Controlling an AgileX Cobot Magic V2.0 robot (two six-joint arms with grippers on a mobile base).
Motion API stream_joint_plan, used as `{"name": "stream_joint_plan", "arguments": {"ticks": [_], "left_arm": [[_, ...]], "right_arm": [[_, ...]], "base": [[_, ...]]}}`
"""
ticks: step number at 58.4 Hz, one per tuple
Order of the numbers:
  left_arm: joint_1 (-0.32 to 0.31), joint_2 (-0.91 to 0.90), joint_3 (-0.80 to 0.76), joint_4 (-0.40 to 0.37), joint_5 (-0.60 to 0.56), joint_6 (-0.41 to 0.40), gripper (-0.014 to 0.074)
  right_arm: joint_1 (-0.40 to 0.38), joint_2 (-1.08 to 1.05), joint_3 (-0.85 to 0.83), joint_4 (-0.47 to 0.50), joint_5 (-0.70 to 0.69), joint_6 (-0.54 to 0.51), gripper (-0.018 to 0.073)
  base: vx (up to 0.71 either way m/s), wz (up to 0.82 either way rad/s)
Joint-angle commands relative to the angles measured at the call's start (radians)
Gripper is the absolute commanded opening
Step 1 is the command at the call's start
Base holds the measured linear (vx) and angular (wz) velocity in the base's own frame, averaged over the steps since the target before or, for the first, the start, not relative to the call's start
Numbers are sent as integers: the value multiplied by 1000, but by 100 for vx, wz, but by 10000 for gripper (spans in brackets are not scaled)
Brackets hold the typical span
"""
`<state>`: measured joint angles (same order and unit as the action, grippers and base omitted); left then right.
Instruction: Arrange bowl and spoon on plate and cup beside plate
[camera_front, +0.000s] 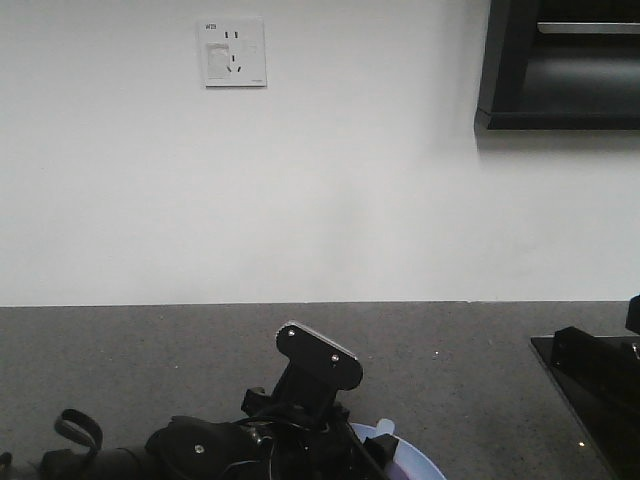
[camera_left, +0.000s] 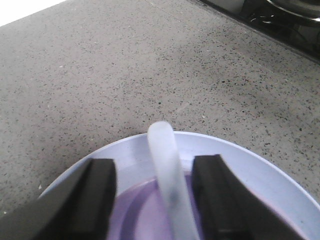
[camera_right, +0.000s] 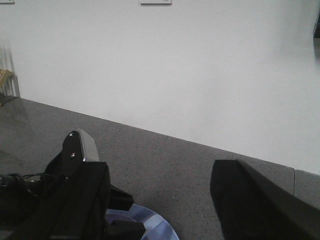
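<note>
Your left pincer (camera_left: 155, 172) hangs low over the bowl (camera_left: 137, 217), its fingers part-way apart and straddling the spoon (camera_left: 167, 165). A gap shows on the 9 o'clock side of the spoon, while the 3 o'clock finger sits just beside it, so this looks like no firm hold. The bowl sits on the plate (camera_left: 250, 165), and the spoon leans out of the bowl with its visible end pointing to 12 o'clock above the plate's rim; its lower end is hidden. The step in hand looks like letting the spoon go. Spread the fingers wider first, so that neither pad brushes it, then lift straight up rather than pulling back toward 6 o'clock, since a drag could tip the light spoon out or slide the bowl on the plate. Check the front view to see that the spoon settles against the bowl before you move off. Your right pincer (camera_right: 160, 192) is wide open and holds nothing, hovering above the bench (camera_left: 100, 75). The cup shows in no view, so find it before committing that arm.
</note>
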<state>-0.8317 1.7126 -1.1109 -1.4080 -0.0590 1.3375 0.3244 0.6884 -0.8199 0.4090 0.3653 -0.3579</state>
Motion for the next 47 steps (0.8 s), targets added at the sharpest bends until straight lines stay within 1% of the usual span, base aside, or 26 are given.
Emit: {"name": "stream_joint_plan", "arguments": {"ticks": [1,4,9,17,21,24,28,30,32,33,34,35,36,37,38,39,42,47], "left_arm": [[-2,-50,-33,-2,-15,0,556],[-2,-63,-33,-2,-34,0,573],[-2,-104,-33,-2,-88,0,573],[-2,-205,-33,9,-239,5,559],[-2,-261,-33,8,-276,25,542],[-2,-314,-33,8,-276,82,526],[-2,-379,-33,-4,-271,200,496],[-2,-411,-33,-35,-279,264,481],[-2,-444,-33,-85,-303,330,467],[-2,-457,-33,-126,-328,370,461],[-2,-478,-33,-157,-358,415,456],[-2,-491,-33,-208,-381,447,454],[-2,-511,-33,-263,-419,502,453],[-2,-526,-33,-302,-447,542,453],[-2,-547,-33,-363,-494,609,453],[-2,-561,-33,-390,-528,659,453],[-4,-619,-15,-389,-704,803,453],[-3,-696,2,-388,-921,811,453]], "right_arm": [[-7,-2,-28,5,-85,-9,503],[-7,-2,-28,5,-85,-9,503],[-7,-2,-28,5,-85,-8,503],[-7,-2,-28,5,-85,-9,503],[-7,-2,-28,5,-85,-9,503],[-7,-2,-28,5,-85,-9,503],[-7,-2,-28,5,-85,-9,503],[-7,-2,-28,5,-85,-9,503],[-7,-2,-28,5,-85,-9,503],[-7,-2,-28,5,-85,-9,503],[-7,-2,-28,5,-85,-9,503],[-7,-2,-28,5,-84,-8,503],[-7,-2,-28,5,-84,-8,503],[-7,-2,-28,5,-84,-8,503],[-7,-2,-28,5,-83,-8,503],[-7,-2,-28,5,-82,-8,503],[-7,-2,-28,5,-79,-8,503],[-7,-2,-28,5,-74,-8,503]], "base": [[0,0],[0,0],[0,0],[0,0],[0,0],[0,0],[0,0],[0,0],[0,0],[0,0],[0,0],[0,0],[0,0],[0,0],[0,0],[0,0],[0,0],[0,0]]}}
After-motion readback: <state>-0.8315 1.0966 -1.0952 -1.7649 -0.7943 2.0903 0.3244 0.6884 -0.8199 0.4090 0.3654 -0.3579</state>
